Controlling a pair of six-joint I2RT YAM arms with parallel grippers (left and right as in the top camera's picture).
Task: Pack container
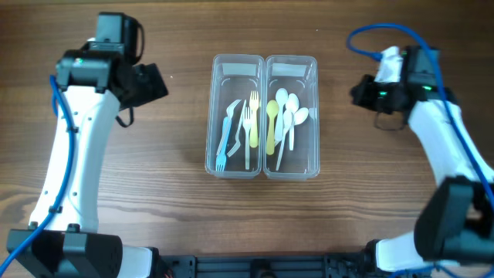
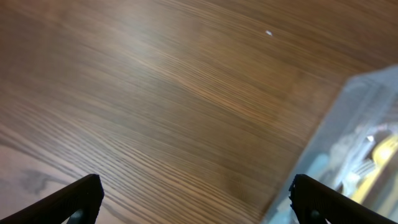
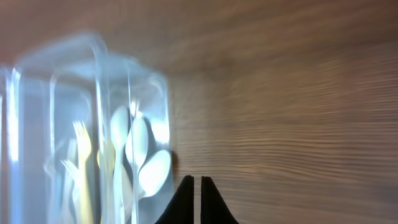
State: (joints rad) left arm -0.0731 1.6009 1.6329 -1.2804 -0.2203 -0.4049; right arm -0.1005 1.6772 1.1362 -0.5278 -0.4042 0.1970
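Two clear plastic containers stand side by side at the table's middle. The left container holds forks, one blue, one yellow and several white. The right container holds spoons, one yellow and several white. My left gripper is open and empty above bare table, left of the containers; the left container's edge shows in the left wrist view. My right gripper is shut and empty, right of the containers, above the table.
The wooden table carries nothing else. A blue cable loops near my right arm at the back right. A small white speck lies on the wood.
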